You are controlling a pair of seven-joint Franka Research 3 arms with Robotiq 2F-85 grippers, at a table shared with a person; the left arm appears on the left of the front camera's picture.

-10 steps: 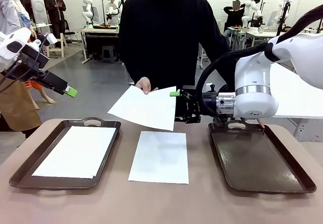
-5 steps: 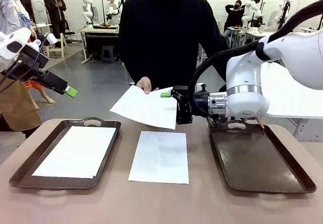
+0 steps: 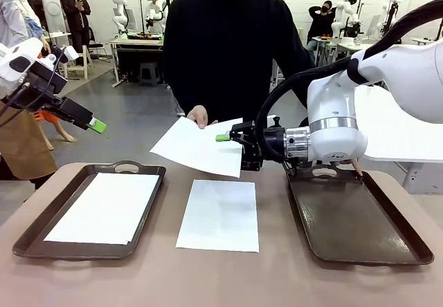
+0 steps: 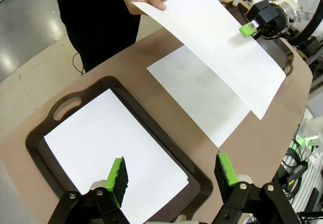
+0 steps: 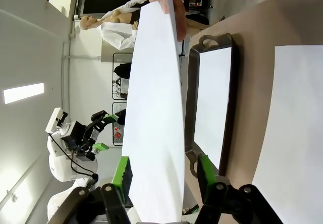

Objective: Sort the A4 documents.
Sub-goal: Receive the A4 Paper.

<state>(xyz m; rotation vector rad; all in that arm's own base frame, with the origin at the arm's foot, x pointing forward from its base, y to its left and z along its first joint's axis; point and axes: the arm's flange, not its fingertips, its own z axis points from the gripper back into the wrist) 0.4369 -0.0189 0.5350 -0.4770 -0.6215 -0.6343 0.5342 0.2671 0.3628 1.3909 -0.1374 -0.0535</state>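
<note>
Straddling the near edge of the held sheet (image 3: 197, 148): my right tool (image 3: 223, 137), item one. Its green pads (image 5: 123, 176) stand partly spread, one on each side of the paper, with a gap showing at the far pad, so nothing is pinched. The sheet hangs tilted in the air above the worktop (image 3: 221, 279), gripped at its far corner by the person's hand (image 3: 199, 117).

Item two: my left tool (image 4: 171, 176), pads spread wide and holding nothing, hovering above the left tray (image 3: 41, 241).

Item three: second sheet (image 3: 219, 214), flat on the worktop between the trays.

Item four: third sheet (image 3: 104, 207), flat inside the left tray.

Item five: right tray (image 3: 353, 217), dark brown, under my right arm.
</note>
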